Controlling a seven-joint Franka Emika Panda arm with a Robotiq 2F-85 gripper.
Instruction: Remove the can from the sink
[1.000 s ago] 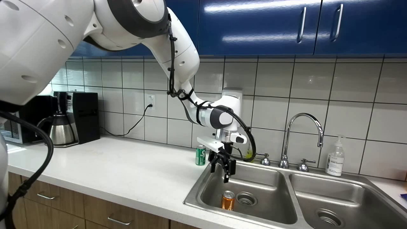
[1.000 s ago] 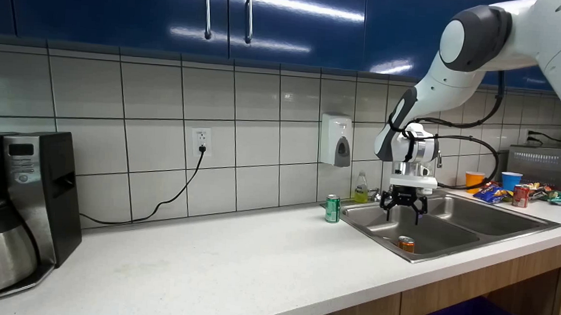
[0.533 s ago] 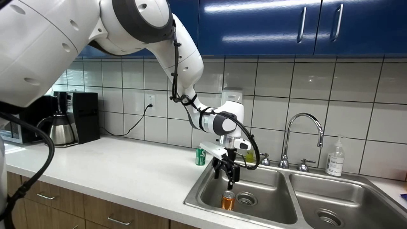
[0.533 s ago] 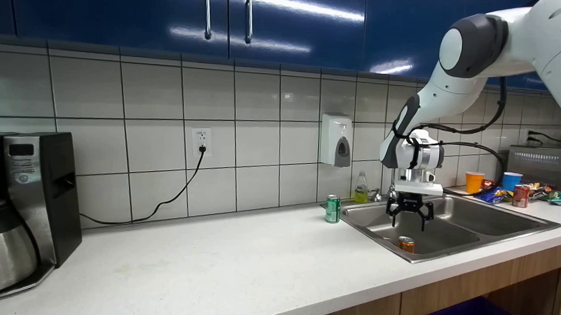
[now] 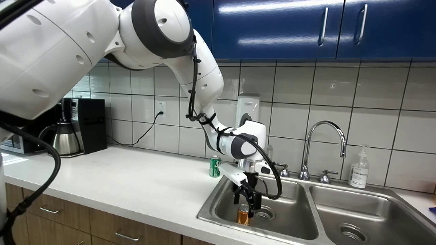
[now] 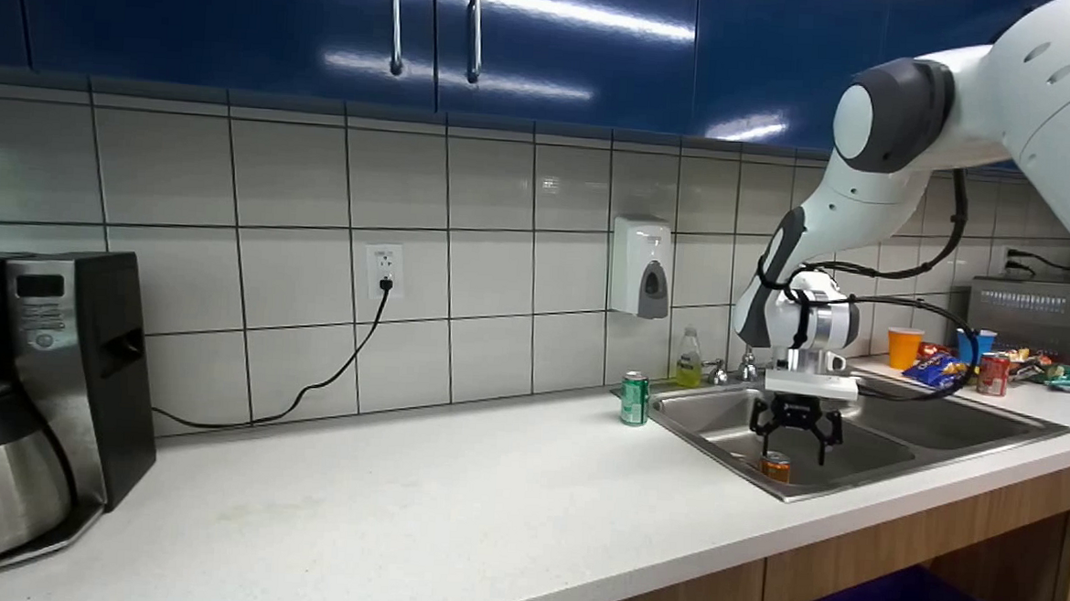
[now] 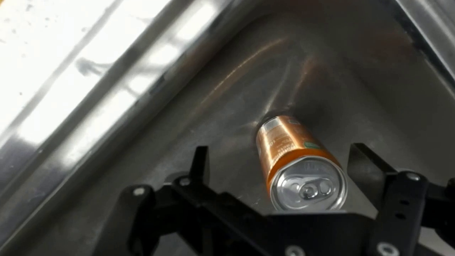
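Orange can is seen upright in the sink — basin nearer the green can; fingers are spread wide just by it; in the wrist view it is framed between them — touch cannot be told; green can is seen on the counter.

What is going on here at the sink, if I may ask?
A robot arm is here to take the orange drink can out of the double-basin steel sink. Its gripper is open; in the wrist view the upright can shows between its fingers, with a clear gap on one side; it does not look gripped yet.
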